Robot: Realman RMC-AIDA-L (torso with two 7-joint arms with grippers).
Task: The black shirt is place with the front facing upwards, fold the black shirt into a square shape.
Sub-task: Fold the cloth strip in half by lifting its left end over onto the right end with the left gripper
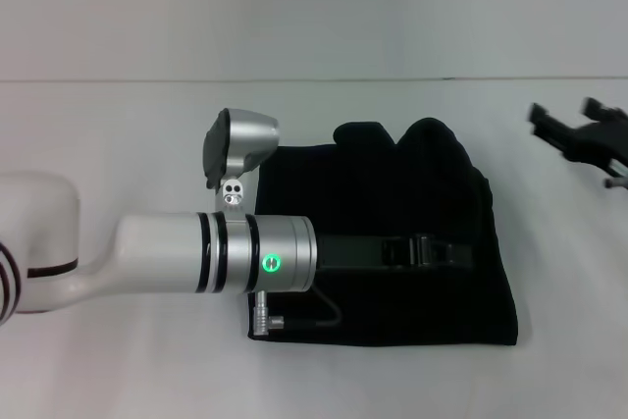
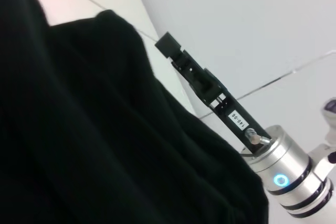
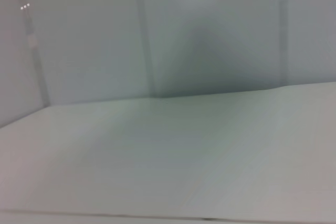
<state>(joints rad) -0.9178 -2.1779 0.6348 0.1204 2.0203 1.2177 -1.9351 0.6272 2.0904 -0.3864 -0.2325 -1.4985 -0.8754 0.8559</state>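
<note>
The black shirt (image 1: 392, 183) lies on the white table as a folded, roughly square bundle with a lumpy far edge. Its lettering and neck label are hidden. My left arm reaches in from the left across the shirt. My left gripper (image 1: 461, 252) lies low over the shirt's right part, black on black. In the left wrist view the shirt (image 2: 79, 129) fills most of the picture from close up. My right gripper (image 1: 549, 125) hangs off to the right of the shirt, apart from it. It also shows in the left wrist view (image 2: 169, 45) beyond the cloth.
The white table (image 1: 118, 144) runs to a pale wall at the back. The left arm's silver wrist (image 1: 280, 262) and wrist camera (image 1: 240, 144) cover the shirt's left edge. The right wrist view shows only table and wall.
</note>
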